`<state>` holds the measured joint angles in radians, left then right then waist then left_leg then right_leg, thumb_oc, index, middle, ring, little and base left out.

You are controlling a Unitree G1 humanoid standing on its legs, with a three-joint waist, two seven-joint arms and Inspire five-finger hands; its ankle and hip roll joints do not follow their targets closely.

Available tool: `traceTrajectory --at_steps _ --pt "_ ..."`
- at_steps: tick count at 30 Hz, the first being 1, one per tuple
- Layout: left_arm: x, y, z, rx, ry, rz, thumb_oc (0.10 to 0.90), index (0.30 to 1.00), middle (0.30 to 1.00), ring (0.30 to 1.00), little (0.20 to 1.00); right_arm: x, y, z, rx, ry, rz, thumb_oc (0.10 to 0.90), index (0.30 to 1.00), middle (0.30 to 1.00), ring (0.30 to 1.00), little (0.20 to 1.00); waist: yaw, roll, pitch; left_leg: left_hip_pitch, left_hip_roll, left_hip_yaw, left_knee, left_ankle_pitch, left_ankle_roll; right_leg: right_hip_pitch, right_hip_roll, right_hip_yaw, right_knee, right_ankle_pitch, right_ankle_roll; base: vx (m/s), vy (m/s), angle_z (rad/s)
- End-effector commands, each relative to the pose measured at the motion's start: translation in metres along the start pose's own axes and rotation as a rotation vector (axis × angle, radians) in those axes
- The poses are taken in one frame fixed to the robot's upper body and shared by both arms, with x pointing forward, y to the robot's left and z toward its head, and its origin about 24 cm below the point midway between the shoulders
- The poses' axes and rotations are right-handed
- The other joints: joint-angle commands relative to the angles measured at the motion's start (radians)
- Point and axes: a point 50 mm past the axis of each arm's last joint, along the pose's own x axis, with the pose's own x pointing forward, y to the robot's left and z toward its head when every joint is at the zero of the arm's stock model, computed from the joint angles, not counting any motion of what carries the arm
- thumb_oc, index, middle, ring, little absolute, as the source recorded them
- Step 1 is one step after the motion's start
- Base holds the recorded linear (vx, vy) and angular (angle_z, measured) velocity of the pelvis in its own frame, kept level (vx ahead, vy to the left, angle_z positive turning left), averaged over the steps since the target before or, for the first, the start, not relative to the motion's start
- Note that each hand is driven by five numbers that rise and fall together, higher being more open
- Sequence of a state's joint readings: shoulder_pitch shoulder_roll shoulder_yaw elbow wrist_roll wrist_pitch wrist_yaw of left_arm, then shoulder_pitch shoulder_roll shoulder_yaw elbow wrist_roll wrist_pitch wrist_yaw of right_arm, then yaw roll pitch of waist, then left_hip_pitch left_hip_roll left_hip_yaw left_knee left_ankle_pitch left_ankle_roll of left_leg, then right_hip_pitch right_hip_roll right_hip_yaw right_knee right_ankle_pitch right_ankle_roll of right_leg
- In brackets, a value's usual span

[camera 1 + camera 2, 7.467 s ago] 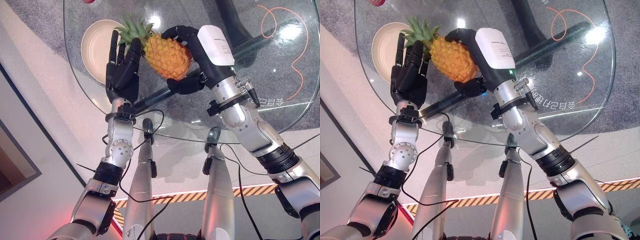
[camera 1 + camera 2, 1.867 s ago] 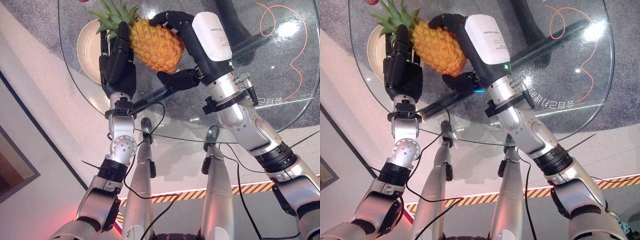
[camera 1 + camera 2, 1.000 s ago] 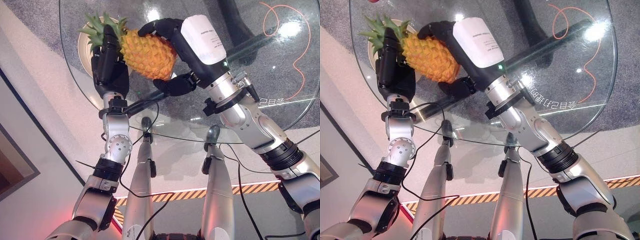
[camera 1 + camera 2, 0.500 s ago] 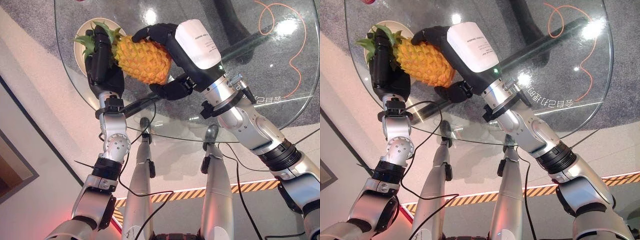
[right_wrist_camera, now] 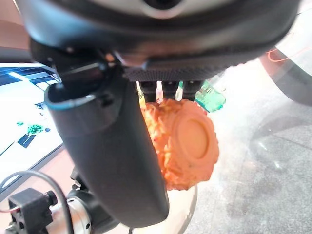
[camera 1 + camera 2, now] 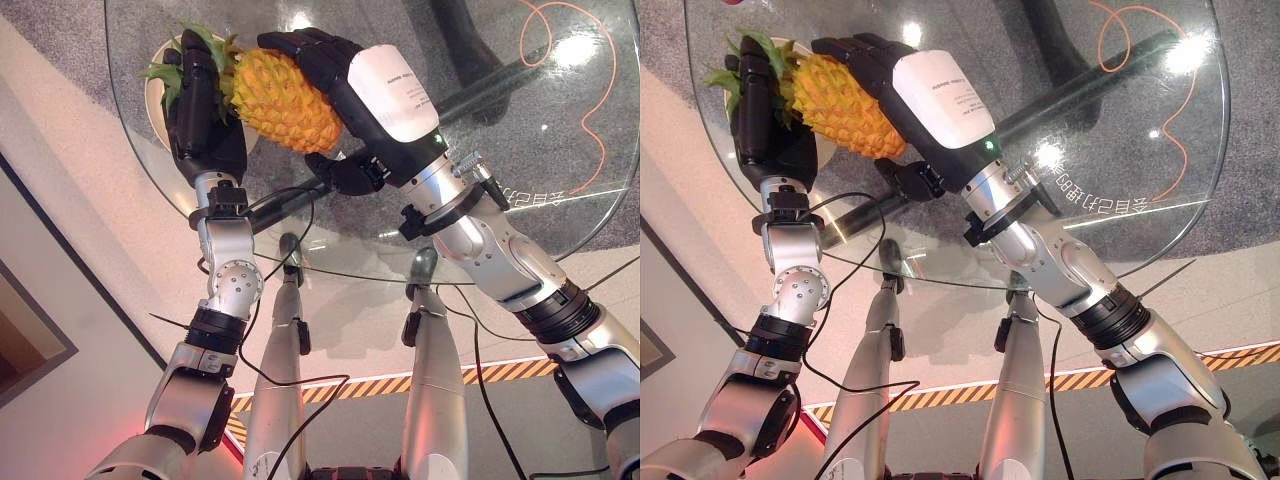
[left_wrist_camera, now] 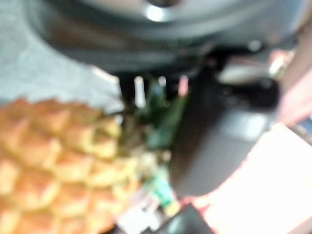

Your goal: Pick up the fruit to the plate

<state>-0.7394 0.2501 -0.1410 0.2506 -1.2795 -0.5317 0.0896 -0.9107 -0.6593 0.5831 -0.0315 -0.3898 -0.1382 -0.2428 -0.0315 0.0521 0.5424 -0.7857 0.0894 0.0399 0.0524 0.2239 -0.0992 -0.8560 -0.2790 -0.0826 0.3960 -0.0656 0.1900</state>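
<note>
An orange pineapple (image 6: 280, 100) with a green crown is held in the air above the glass table, lying on its side. My right hand (image 6: 350, 85) is opening around its body, fingers curled over the top and thumb (image 5: 112, 161) underneath. The pineapple's base (image 5: 187, 141) faces the right wrist view. My left hand (image 6: 200, 120) is shut on the crown. A cream plate (image 6: 154, 98) lies on the table at the far left, mostly hidden behind the left hand and the crown. The pineapple (image 7: 53, 161) fills much of the left wrist view.
The round glass table (image 6: 520, 120) has its near rim just in front of my arms. A dark table base shows through the glass at the far middle. An orange line is printed on the glass at the right.
My right hand has carried the pineapple to the left and farther away. Its crown now hangs over the plate, with the left hand covering more of the plate.
</note>
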Motion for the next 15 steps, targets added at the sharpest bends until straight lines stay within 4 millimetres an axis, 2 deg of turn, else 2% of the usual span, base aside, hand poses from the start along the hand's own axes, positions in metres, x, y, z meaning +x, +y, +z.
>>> traceTrajectory --at_steps 1,15 --pt "0.012 -0.064 0.016 0.024 -0.136 -0.333 0.100 0.300 0.300 0.300 0.200 0.027 -0.043 0.052 0.042 -0.270 -0.245 0.800 0.900 0.900 0.900 0.900 0.028 -0.041 -0.022 0.013 0.026 -0.044 0.067 -0.090 -0.035 0.086 0.017 -0.040 -0.213 0.187 0.006 0.00 0.000 0.00" --pt "0.014 -0.061 0.032 0.083 -0.290 -0.213 0.100 0.300 0.300 0.300 0.200 0.028 -0.046 0.046 0.041 -0.242 -0.284 0.800 0.900 0.900 0.900 0.900 0.031 -0.040 -0.022 0.013 0.024 -0.045 0.066 -0.090 -0.036 0.085 0.017 -0.040 -0.211 0.185 0.004 0.00 0.000 0.00"
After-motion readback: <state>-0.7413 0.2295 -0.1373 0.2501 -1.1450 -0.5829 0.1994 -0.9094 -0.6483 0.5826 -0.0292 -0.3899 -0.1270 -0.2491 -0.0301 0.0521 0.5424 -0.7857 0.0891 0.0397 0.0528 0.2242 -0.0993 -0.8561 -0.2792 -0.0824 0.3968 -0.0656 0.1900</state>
